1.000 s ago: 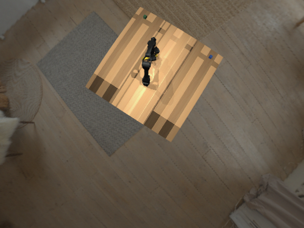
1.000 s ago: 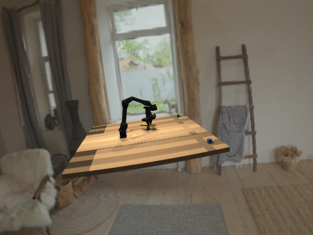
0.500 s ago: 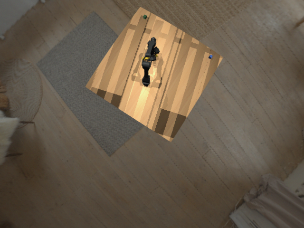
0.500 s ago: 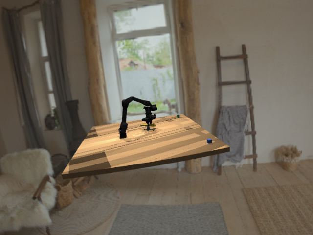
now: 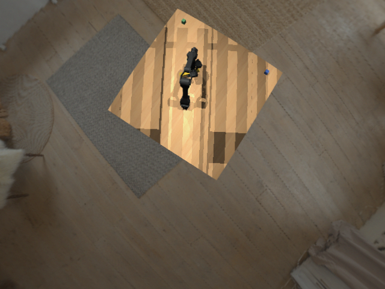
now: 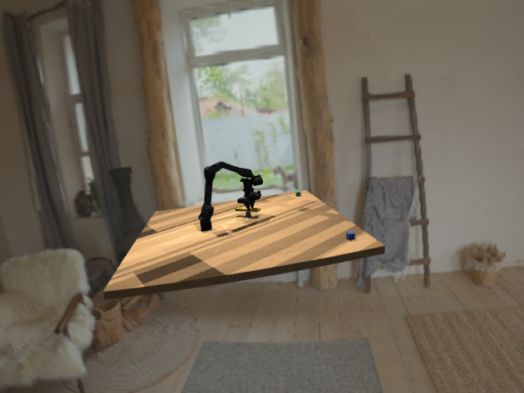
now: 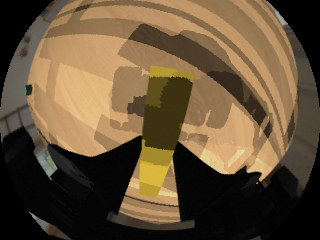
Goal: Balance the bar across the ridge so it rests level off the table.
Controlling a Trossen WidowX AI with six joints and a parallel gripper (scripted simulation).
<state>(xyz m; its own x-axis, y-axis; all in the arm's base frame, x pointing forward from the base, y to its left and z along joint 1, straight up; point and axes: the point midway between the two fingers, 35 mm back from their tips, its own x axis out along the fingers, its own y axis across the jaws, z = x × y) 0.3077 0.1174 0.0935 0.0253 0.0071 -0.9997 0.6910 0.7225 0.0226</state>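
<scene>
My gripper (image 5: 192, 70) (image 6: 248, 201) (image 7: 158, 142) is shut on the yellow bar (image 5: 185, 73) (image 6: 241, 209) (image 7: 167, 103) near its middle. It holds the bar roughly level, a little above the wooden table (image 5: 139, 93) (image 6: 275, 249). In the wrist view the bar runs away from the camera between the two dark fingers. A small dark ridge (image 6: 248, 214) shows right under the bar in the exterior view; I cannot tell whether the bar touches it. In the top view the arm hides the ridge.
A small green cube (image 5: 183, 21) (image 6: 298, 193) (image 7: 28, 90) sits at the table's far corner. A small blue cube (image 5: 266, 71) (image 6: 350, 235) sits near the right edge. The arm's base (image 5: 184, 105) (image 6: 205, 223) stands left of the gripper in the exterior view.
</scene>
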